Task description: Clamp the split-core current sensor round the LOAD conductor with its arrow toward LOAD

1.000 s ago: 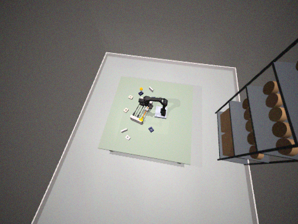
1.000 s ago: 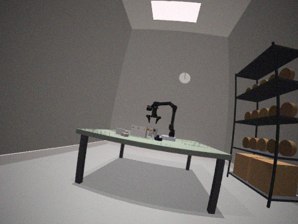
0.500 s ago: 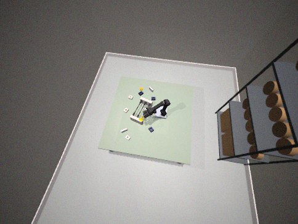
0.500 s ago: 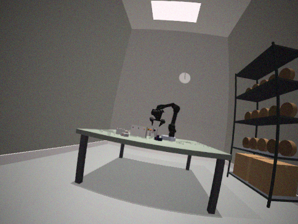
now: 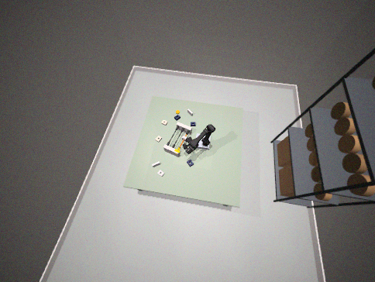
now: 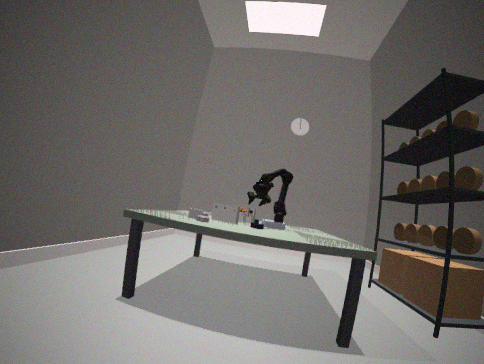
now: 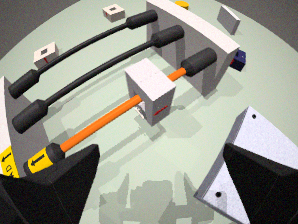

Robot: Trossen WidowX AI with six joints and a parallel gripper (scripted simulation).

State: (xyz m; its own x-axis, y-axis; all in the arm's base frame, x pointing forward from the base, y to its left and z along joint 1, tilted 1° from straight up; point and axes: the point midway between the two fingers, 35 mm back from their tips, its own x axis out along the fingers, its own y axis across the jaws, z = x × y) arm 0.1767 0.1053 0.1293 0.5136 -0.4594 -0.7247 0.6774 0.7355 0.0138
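Top view: the table is a pale green square with the arm near its middle. The gripper hangs beside the conductor frame, on the side toward the table's right edge. The frame's two white end blocks run roughly parallel to the near and far edges. Small white and navy blocks lie scattered around the frame toward the left and far edges. The half of the table toward the right edge holds only the arm's base. A rack stands off the right edge, well apart from the table.

Exterior view: the arm arches over the middle of the table, gripper raised above the surface, with air under it. The frame stands just left of it. The near right corner is far from any of the parts.

Wrist view: the fingers stand spread nearly to their widest, with nothing between them. The sensor, a white block, sits shut round the orange conductor, about midway along it, well ahead of the fingertips. Two black conductors run beside the orange one, apart from it. A yellow tag with an arrow sits at the near end of the orange conductor. The base plate lies to the right.
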